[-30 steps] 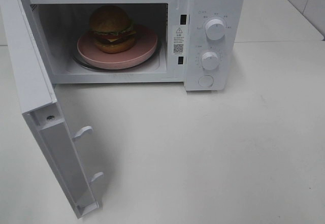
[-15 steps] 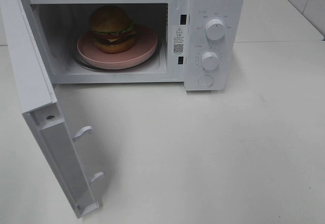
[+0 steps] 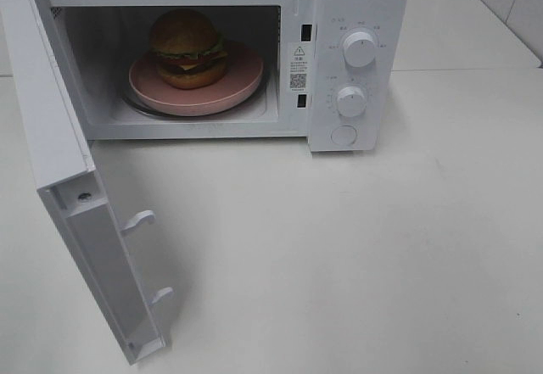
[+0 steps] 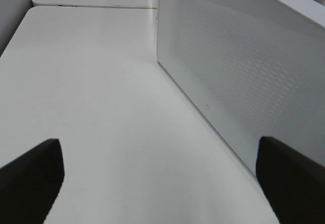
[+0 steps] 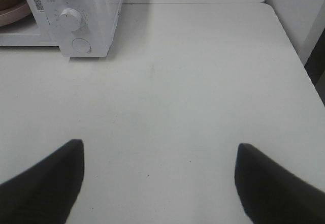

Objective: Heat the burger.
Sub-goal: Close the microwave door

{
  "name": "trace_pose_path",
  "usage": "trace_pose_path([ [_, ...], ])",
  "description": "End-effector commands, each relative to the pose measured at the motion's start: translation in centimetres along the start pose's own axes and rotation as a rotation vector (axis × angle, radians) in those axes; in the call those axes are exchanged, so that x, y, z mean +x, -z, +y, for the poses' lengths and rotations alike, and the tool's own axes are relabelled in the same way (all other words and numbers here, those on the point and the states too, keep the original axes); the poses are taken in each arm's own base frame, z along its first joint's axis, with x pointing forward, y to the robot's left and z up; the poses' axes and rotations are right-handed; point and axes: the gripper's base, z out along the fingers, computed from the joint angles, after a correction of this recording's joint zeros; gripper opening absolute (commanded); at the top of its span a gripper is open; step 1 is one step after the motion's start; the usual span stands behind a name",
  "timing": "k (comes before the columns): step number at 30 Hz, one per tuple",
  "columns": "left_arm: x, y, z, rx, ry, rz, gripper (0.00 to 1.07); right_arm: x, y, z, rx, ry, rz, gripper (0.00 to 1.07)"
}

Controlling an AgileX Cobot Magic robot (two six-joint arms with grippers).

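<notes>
Nearest, the left gripper (image 4: 160,148) hangs over the white table (image 3: 356,255) with its dark fingers spread wide and nothing between them, just beside the outer face of the microwave's open door (image 3: 51,120). The right gripper (image 5: 160,147) is likewise parted and empty, over bare tabletop in front of the control panel and well apart from it. Neither gripper shows in the high view. Beyond them stands the white microwave (image 3: 356,1), its door swung out toward the left, with two knobs (image 3: 360,49) above a round button (image 3: 344,135). Deepest in, the burger (image 3: 187,47) sits upright on a pink plate (image 3: 242,81) inside the cavity, far from both grippers.
</notes>
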Motion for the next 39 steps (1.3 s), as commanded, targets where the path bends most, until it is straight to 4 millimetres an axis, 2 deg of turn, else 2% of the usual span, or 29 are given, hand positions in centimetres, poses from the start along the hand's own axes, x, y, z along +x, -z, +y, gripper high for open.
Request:
trace_pose_path([
  [1,0.06,-0.14,0.0,0.002,0.003,0.004,0.98,0.15,0.28,-0.08,0.008,-0.014,-0.034,0.76],
  [39,0.05,-0.16,0.01,0.001,0.002,0.005,0.98,0.15,0.28,-0.08,0.008,-0.014,-0.034,0.76],
])
